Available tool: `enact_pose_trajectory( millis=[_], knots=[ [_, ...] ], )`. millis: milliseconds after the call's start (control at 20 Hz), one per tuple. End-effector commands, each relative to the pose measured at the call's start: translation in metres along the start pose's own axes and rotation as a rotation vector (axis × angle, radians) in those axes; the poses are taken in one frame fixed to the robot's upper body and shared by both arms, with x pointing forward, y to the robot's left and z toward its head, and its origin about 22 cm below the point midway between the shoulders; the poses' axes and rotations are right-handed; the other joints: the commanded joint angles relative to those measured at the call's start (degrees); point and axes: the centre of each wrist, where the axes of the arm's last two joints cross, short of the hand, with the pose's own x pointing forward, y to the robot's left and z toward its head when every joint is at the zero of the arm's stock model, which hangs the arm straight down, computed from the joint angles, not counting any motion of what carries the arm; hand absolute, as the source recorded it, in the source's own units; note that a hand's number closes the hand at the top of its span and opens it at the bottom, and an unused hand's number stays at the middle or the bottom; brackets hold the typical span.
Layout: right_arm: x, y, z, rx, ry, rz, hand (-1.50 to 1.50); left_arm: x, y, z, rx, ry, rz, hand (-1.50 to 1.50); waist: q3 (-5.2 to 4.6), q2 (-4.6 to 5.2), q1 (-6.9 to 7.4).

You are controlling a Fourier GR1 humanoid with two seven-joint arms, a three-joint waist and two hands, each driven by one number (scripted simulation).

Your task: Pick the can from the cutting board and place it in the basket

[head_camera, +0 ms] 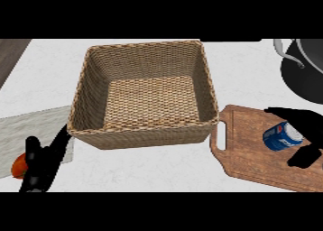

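White kitchen counter, woven basket [91, 90] at centre. At four o'clock, on the wooden cutting board [247, 149], the blue can [282, 136] sits tilted, with the right hand [315, 126] curled round it, apparently ready to lift. The left hand [41, 164] rests open at eight o'clock.

A single view — from the robot's head, facing steeply down onto the desk [157, 164], fairly near. The basket [144, 45] sits mid-frame; the cutting board [251, 155] runs off the lower right edge.
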Motion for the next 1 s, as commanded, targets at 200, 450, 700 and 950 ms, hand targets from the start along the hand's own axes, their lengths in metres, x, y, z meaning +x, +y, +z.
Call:
enact_pose_trajectory(
  millis=[200,450,700,950],
  knots=[
    [0.003,0.023,-0.008,-0.078,-0.078,0.134,1.5,-0.025,-0.024,0.005,-0.018,0.092,0.035,0.0,-0.6,0.51,-0.02],
    [-0.008,0.007,-0.016,-0.076,-0.081,0.153,1.5,-0.018,-0.018,-0.003,-0.011,0.088,0.022,0.0,-0.62,0.53,0.02],
    [0.127,0.045,-0.023,-0.151,-0.143,0.144,1.5,-0.021,0.001,0.001,-0.006,0.094,0.01,0.0,-0.92,0.17,0.03],
    [0.235,0.077,-0.02,-0.174,-0.228,0.113,1.5,-0.008,-0.013,0.0,-0.057,0.06,-0.017,0.0,-1.23,0.02,3.77]
  ],
)
